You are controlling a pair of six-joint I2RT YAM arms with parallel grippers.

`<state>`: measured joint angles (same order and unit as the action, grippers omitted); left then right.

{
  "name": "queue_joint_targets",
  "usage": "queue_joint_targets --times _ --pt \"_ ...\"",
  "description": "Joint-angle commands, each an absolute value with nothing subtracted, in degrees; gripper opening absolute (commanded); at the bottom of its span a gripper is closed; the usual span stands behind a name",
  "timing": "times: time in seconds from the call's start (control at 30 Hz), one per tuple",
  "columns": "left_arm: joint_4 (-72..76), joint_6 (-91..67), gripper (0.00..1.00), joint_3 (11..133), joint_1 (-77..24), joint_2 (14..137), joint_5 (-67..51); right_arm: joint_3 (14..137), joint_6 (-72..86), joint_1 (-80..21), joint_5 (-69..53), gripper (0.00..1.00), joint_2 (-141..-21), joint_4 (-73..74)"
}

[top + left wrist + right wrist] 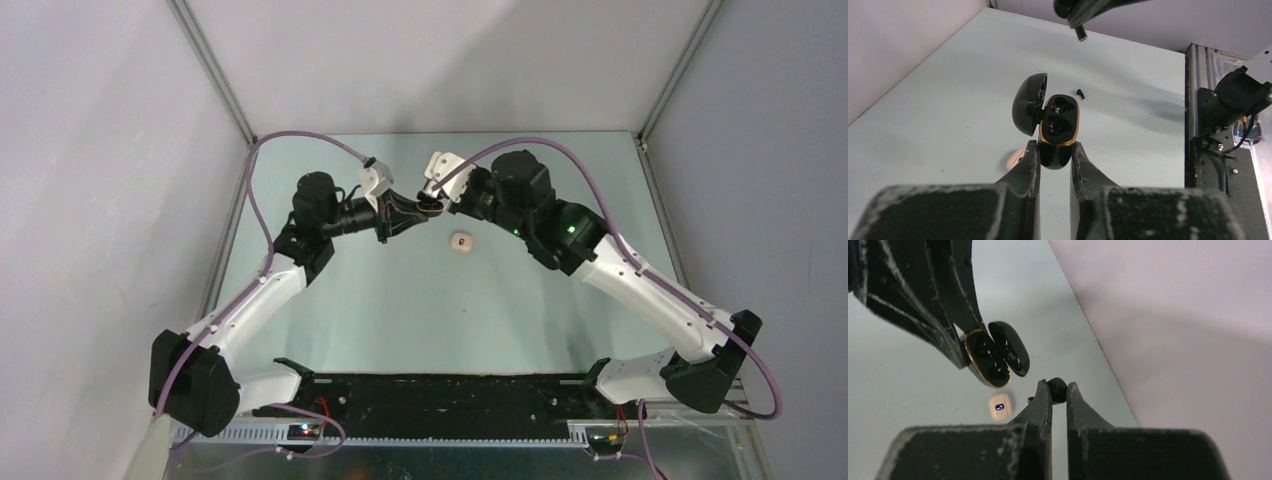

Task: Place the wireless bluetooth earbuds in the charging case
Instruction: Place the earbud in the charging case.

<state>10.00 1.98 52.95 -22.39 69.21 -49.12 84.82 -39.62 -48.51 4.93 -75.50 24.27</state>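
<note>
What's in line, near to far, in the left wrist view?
left gripper → black charging case, lid open, clamped in its jaws → right gripper holding a black earbud → second, loose black earbud on the table

Case (1059, 125) in left tool (1054, 150), earbud (1057, 388) in right tool (1058, 391) just beyond it, above the table (948, 100).
</note>
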Motion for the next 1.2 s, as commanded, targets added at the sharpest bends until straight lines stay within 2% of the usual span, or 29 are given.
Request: queue_joint_targets --times 0.0,0.4,1.17 --pt "18.71 0.37 0.0 50.44 -24.78 66.58 -41.02 85.47 -37.58 -50.91 12.68 0.0 -76.71 22.67" --pt "22.81 -8.82 0.0 47.96 -26.95 63.61 -37.57 86.49 -39.14 -54.19 11.88 0.0 -78.18 22.12" --pt "23.31 -10.17 0.0 49.2 -26.98 64.15 -40.29 82.9 -50.67 -55.33 12.41 0.0 -78.9 13.98"
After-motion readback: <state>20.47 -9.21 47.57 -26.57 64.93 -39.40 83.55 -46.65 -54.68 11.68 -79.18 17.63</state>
